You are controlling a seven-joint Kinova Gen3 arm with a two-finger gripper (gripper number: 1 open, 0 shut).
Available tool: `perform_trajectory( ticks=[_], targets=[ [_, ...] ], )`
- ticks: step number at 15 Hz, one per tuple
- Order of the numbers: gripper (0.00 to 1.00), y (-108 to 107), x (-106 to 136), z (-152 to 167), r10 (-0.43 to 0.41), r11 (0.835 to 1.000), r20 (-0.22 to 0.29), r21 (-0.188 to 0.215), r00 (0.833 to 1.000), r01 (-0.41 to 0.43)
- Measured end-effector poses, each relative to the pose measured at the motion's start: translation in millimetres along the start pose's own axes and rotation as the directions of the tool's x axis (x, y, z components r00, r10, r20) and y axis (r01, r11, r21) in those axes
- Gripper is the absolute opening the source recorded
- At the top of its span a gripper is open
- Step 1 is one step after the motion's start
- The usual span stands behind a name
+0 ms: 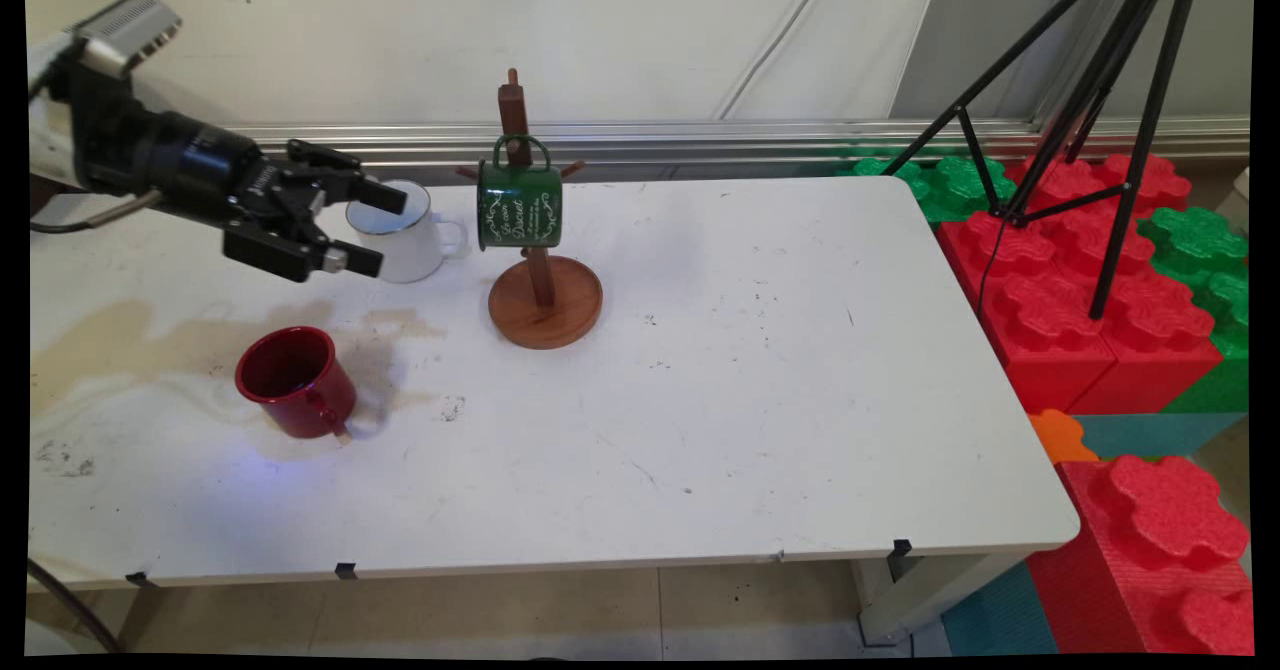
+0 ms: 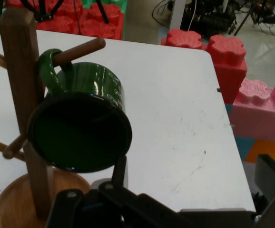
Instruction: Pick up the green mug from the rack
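Three enamel mugs: white [image 1: 400, 240], red [image 1: 296, 380], green [image 1: 519, 205] hung on wooden rack [image 1: 540, 290]. Black tool [image 1: 375, 227] spread wide, empty, near white mug; could knock it w/ a finger.

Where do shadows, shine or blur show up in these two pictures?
Main view: the red enamel mug throws a soft shadow on the white table. Hand view: bright glints streak the green enamel mug hanging on the wooden mug tree; the black hand at the bottom looks blurred.

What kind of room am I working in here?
Likely a robotics lab or test space: a scuffed white table, a black tripod beside it, and big red and green foam blocks on the floor.
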Motion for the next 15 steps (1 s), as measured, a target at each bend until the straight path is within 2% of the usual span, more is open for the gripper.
perform_trajectory(
  ticks=[15],
  targets=[
    [1.00,-21,-8,61,-0.127,0.992,-0.067,0.019,0.990,0.128]
  ],
)
